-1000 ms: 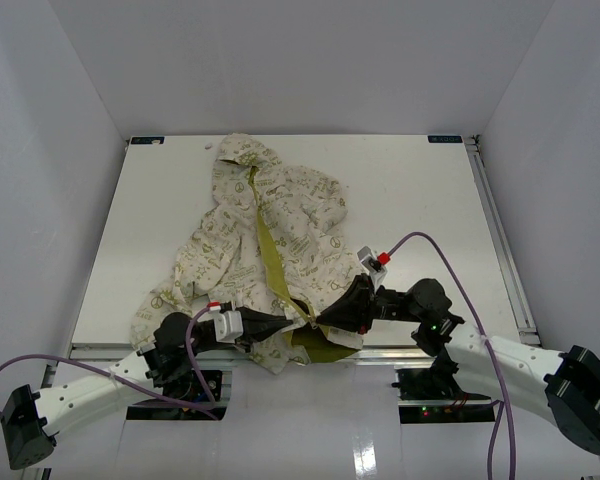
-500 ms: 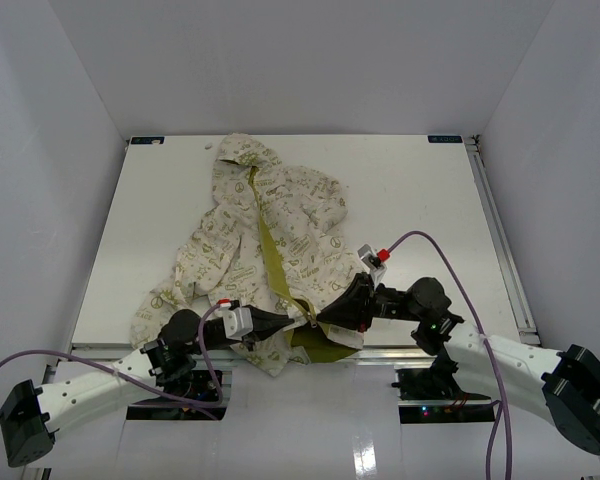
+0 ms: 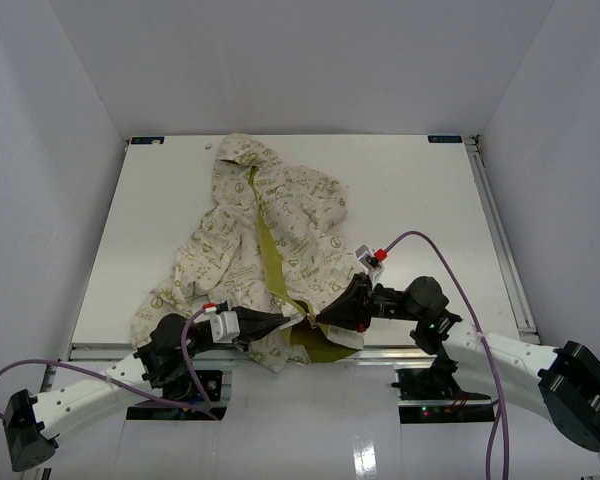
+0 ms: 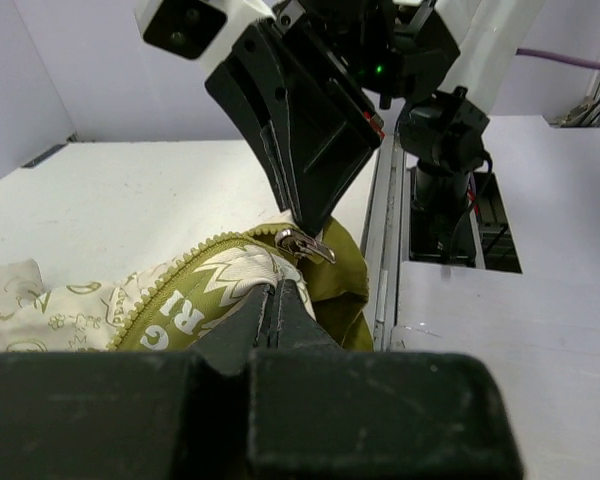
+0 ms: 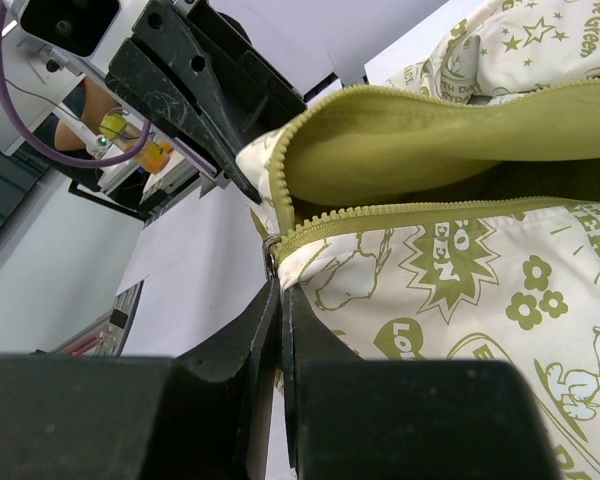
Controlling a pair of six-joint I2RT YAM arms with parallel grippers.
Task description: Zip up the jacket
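White bench carrying hooded jacket, spread from centre toward 6 o'clock edge, hem there clenched by left end effector from 7 o'clock and right end effector from 5, beside zipper slider.

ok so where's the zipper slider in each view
top external: small metal zipper slider, low centre, at the cream printed jacket's near hem
left wrist: slider, centre
right wrist: slider, left of centre
shared landmark: olive-green lining fold beside it
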